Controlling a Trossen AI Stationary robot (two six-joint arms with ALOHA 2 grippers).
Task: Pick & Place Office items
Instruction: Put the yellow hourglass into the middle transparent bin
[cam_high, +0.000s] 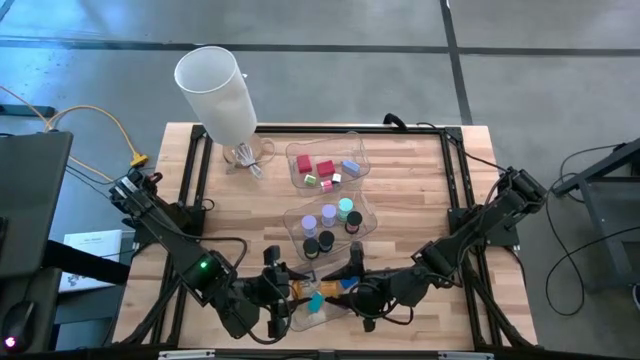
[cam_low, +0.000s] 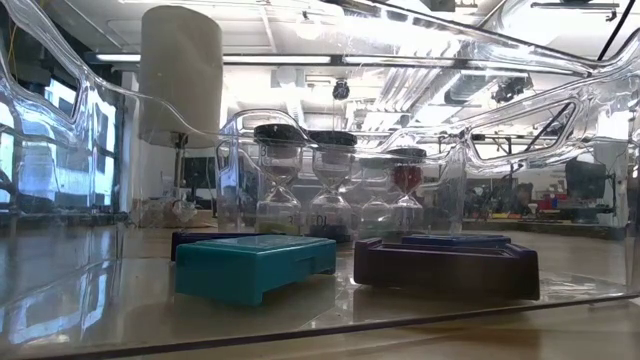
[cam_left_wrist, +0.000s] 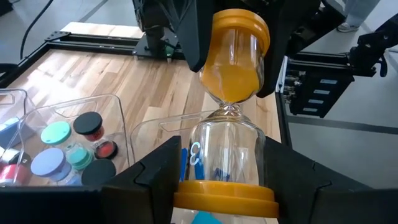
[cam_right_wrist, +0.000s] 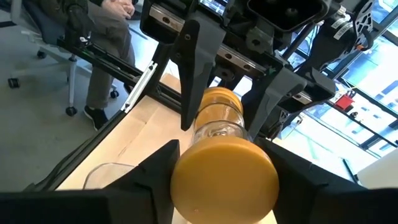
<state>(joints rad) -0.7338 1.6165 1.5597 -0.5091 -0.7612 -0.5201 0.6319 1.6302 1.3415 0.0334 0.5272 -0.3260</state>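
So an orange hourglass (cam_left_wrist: 233, 106) is pinched by both tools at once, held over the nearest clear tray (cam_high: 318, 310) at the front edge of the surface (cam_high: 400, 200). The left tool (cam_left_wrist: 217, 180) is clamped on one end, the right tool (cam_right_wrist: 217, 168) on the other. Flat teal and blue pieces are lying in that tray. Further back, short cylinders (cam_high: 328, 228) are sat in the middle tray, red and pink blocks (cam_high: 322, 170) in the far one.

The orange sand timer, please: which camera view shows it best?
The left wrist view: the orange sand timer shows whole, between both pincers. The right wrist view shows mostly one end cap; the high view only a speck; the low view misses it.
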